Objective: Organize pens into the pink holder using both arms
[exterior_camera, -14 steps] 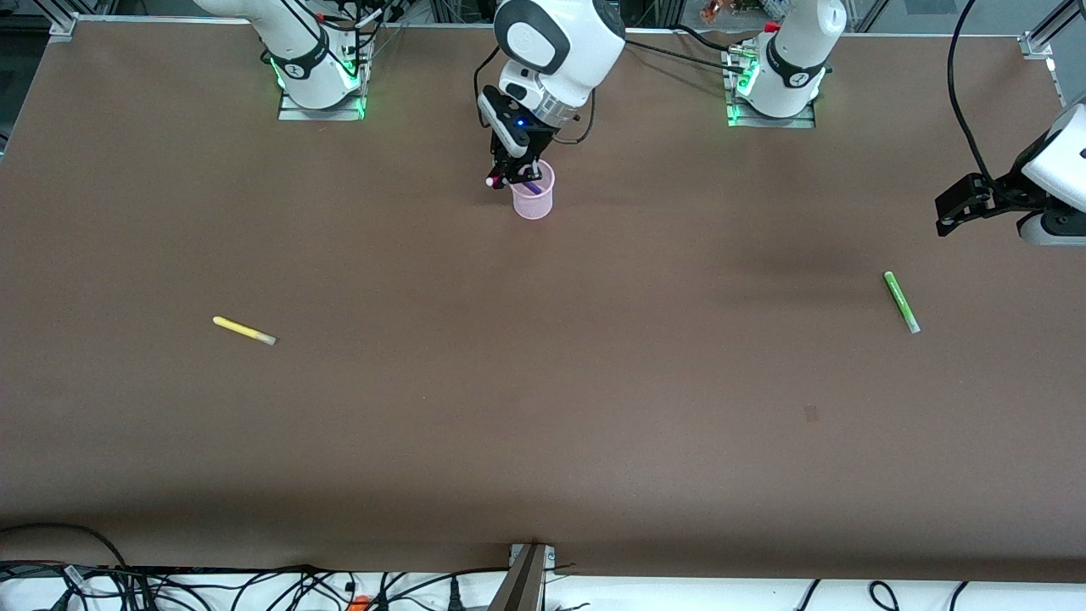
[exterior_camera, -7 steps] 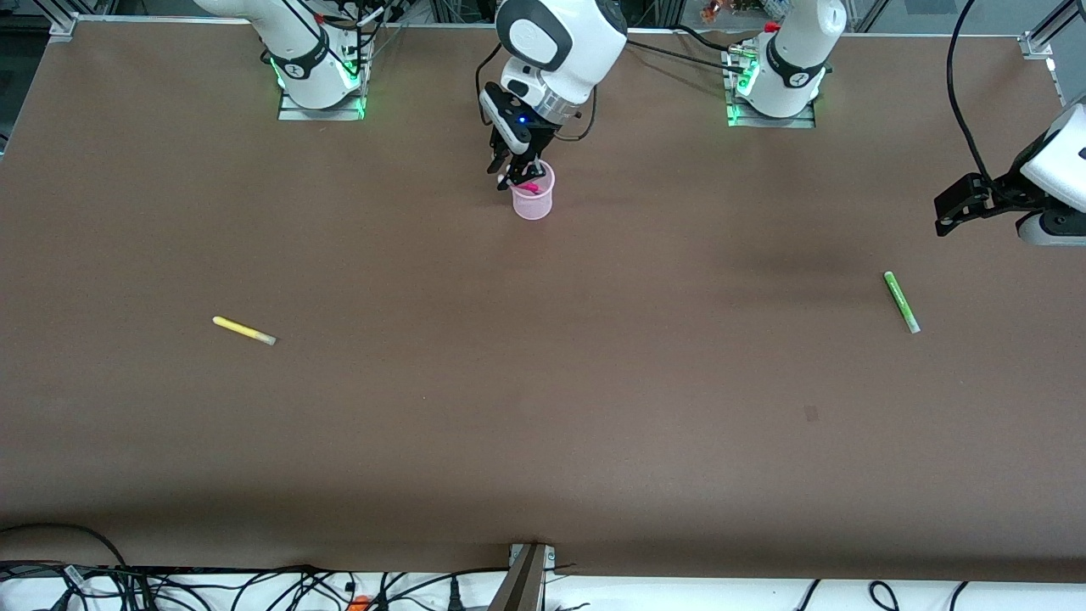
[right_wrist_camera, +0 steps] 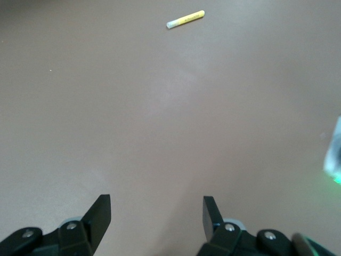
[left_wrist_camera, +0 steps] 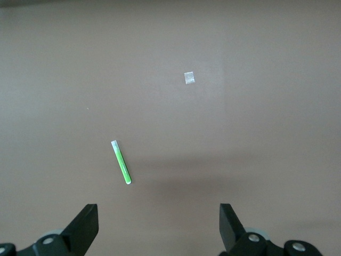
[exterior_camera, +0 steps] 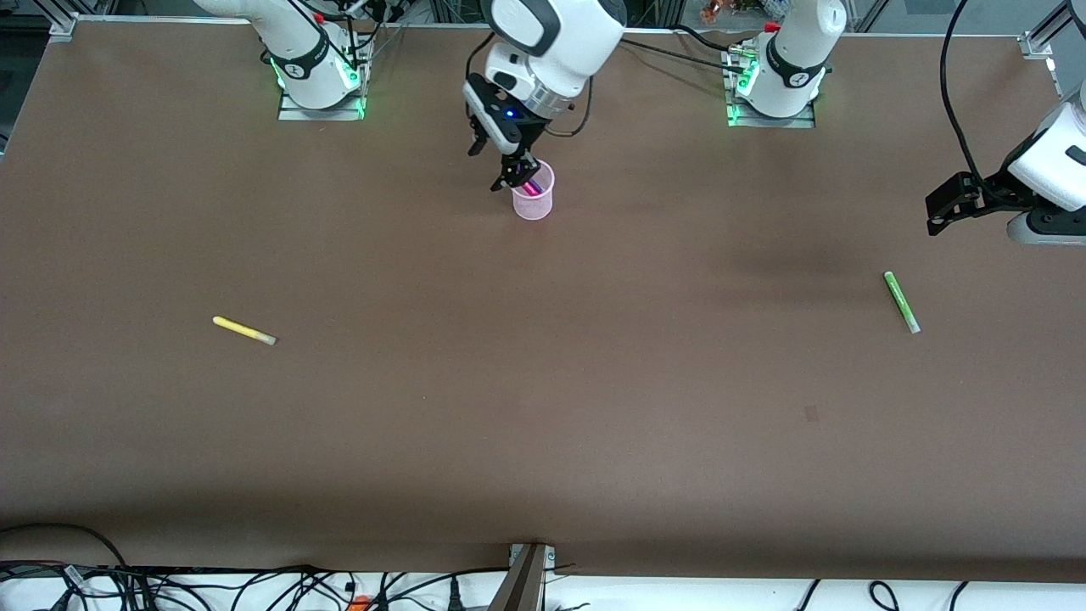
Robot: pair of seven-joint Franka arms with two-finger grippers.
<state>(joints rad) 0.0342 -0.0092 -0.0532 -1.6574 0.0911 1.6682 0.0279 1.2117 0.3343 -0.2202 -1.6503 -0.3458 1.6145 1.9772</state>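
The right gripper [exterior_camera: 501, 165] hangs just over the pink holder [exterior_camera: 533, 200], its fingers [right_wrist_camera: 101, 213] apart and empty. The holder stands near the table's base-side edge, midway along, with a magenta pen [exterior_camera: 529, 187] in it. The left gripper [exterior_camera: 946, 210] hovers at the left arm's end, fingers [left_wrist_camera: 85, 226] spread, above the green pen [exterior_camera: 901, 301]. The yellow pen [exterior_camera: 243, 330] lies toward the right arm's end. No writing is readable.
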